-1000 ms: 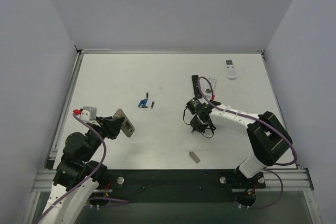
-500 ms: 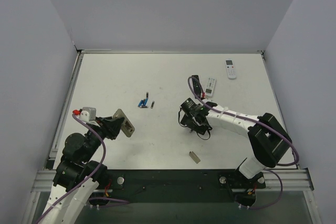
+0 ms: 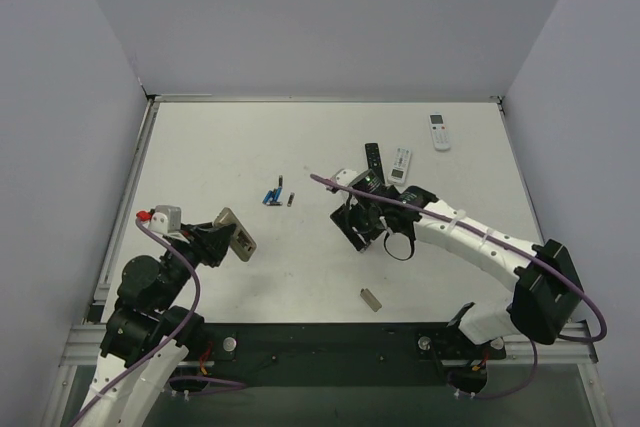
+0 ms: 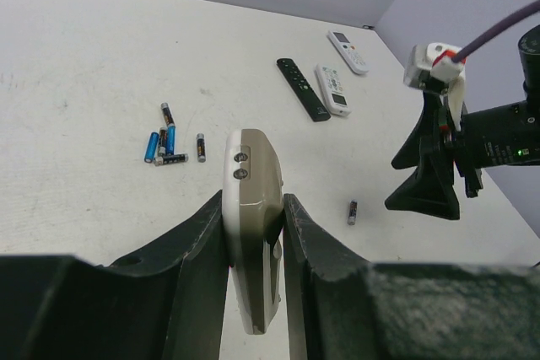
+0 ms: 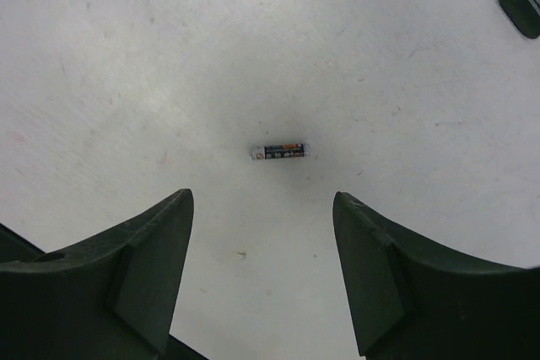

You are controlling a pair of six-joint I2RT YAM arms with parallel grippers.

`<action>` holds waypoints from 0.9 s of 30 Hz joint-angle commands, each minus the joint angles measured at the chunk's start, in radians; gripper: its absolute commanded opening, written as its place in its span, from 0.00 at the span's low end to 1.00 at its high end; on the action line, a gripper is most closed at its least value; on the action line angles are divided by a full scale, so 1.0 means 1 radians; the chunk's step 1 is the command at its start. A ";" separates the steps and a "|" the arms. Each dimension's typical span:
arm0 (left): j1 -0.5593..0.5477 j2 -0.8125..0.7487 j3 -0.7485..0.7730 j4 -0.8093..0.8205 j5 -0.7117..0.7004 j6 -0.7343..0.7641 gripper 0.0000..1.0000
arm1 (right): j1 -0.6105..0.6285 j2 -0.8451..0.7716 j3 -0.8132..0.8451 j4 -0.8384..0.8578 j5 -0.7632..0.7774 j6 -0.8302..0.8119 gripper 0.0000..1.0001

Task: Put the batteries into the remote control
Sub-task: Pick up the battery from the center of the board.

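**A:** What is at the left?

**B:** The left gripper (image 4: 253,201) is clamped on the remote (image 4: 251,166), with one dark finger pressed to each flank. It holds the remote over the near left of the table (image 3: 200,147), narrow edge toward the wrist camera. That side is smooth, grey-tan plastic with a rounded end and two small round marks near the top.

**A:** And between it and the batteries?

**B:** Only white tabletop, matte and faintly scuffed. The batteries (image 3: 272,195) lie further in and to the right. They are a loose cluster of thin cylinders, some blue and some dark, and one lies just apart on the right side.

**A:** The middle?

**B:** A small oblong tan piece (image 3: 371,299) lies near the front edge, well apart from everything else. Behind it the right gripper (image 5: 261,196) hangs with its fingers spread wide. A lone battery (image 5: 281,151) lies flat on the table, centred in the gap as the wrist camera sees it, and neither finger touches it. It is dark with an orange band and silvery ends.

**A:** Further right?

**B:** A slim black remote (image 3: 372,159) and a white remote (image 3: 400,163) lie side by side just behind that gripper. The black one's corner shows at the top right of the wrist view. A far remote (image 3: 439,131), white with grey buttons, lies near the back right corner.
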 commanded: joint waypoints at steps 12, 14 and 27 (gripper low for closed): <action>-0.009 -0.020 0.021 0.028 -0.018 0.017 0.00 | -0.042 0.299 0.176 -0.337 -0.148 -0.744 0.60; -0.009 -0.023 0.024 0.025 -0.020 0.018 0.00 | -0.040 0.341 0.190 -0.339 -0.155 -0.758 0.56; -0.009 -0.014 0.024 0.026 -0.020 0.021 0.00 | -0.034 0.482 0.214 -0.279 -0.120 -0.770 0.53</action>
